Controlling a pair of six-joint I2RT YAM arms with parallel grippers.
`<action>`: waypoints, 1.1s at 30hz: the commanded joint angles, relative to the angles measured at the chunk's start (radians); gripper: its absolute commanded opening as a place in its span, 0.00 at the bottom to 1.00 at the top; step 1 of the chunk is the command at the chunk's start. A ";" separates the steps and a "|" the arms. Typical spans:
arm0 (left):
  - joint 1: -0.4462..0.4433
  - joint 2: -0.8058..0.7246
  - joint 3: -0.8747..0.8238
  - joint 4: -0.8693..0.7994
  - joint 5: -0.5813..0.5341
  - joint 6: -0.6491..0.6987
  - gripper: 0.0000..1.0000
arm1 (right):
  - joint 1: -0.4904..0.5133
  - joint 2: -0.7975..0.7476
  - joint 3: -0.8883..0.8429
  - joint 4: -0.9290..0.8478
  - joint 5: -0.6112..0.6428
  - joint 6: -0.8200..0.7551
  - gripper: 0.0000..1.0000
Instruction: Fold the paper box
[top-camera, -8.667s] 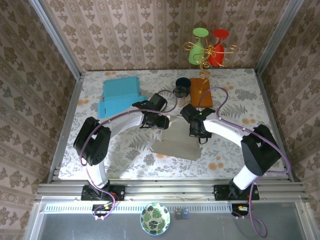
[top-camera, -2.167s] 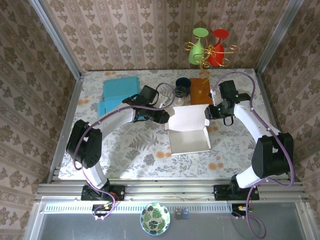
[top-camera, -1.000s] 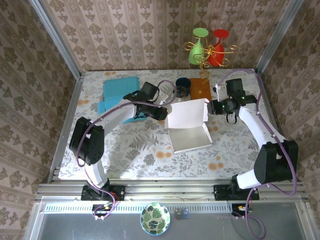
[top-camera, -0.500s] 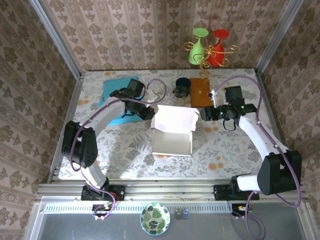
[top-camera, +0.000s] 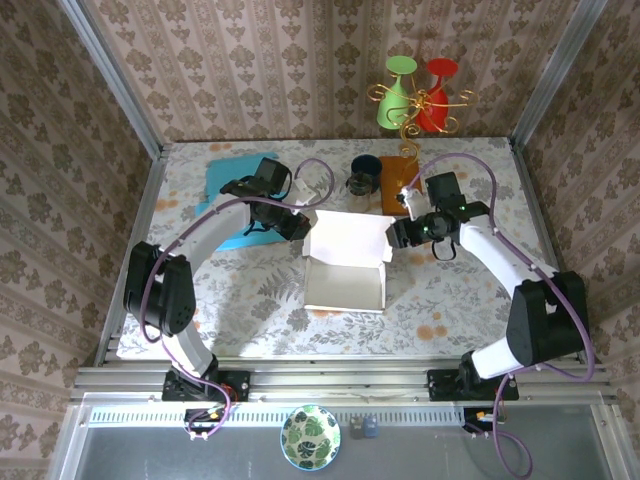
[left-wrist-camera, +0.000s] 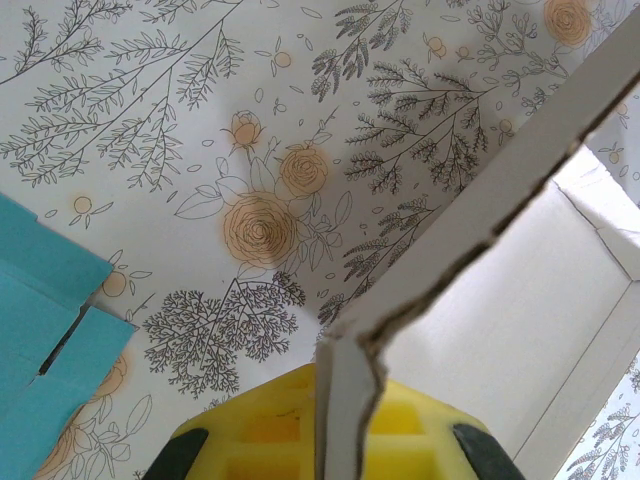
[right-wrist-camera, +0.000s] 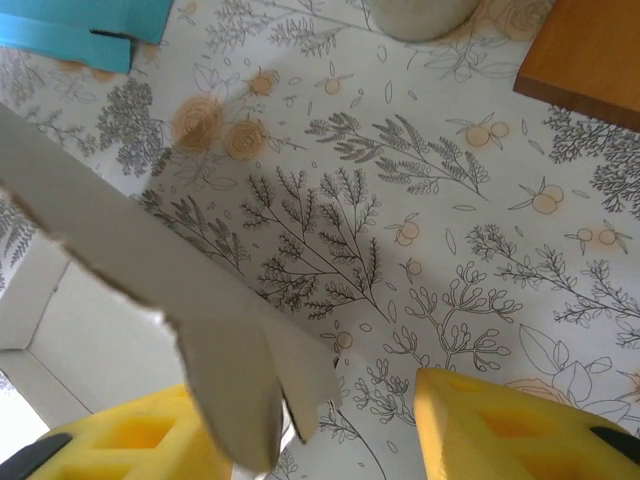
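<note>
In the middle of the floral worktop (top-camera: 250, 300): white paper box (top-camera: 345, 285), base flat with low walls up, lid panel raised along the far side. At the lid's far left corner: left tool (top-camera: 298, 230), closed tight on the cardboard; in the left wrist view, a rough card edge pinched between the yellow fingers (left-wrist-camera: 260, 445), box interior off to the right. At the lid's far right corner: right tool (top-camera: 397, 236), jaws standing apart at a middling width; in the right wrist view, a small tab of the lid hanging in the gap close against one yellow finger (right-wrist-camera: 130, 445) and clear of the other, so nothing clamped. Beyond the left arm: teal flat sheets (top-camera: 230, 180) lying on the worktop. Behind the box: dark cup (top-camera: 362, 176), and just beside it an orange board (top-camera: 400, 182). At the far edge: wire stand with green and red glasses (top-camera: 415, 95). In front of the arm bases, off the worktop: patterned bowl (top-camera: 310, 437).
</note>
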 joint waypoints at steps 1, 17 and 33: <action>0.001 0.008 0.004 -0.004 -0.002 0.012 0.00 | 0.020 -0.001 0.031 -0.013 0.025 0.003 0.48; -0.042 0.008 0.018 0.072 -0.184 -0.305 0.00 | 0.133 0.053 0.131 -0.064 0.322 0.120 0.00; -0.114 -0.012 -0.029 0.301 -0.357 -0.723 0.00 | 0.308 0.079 0.218 -0.013 0.697 0.527 0.00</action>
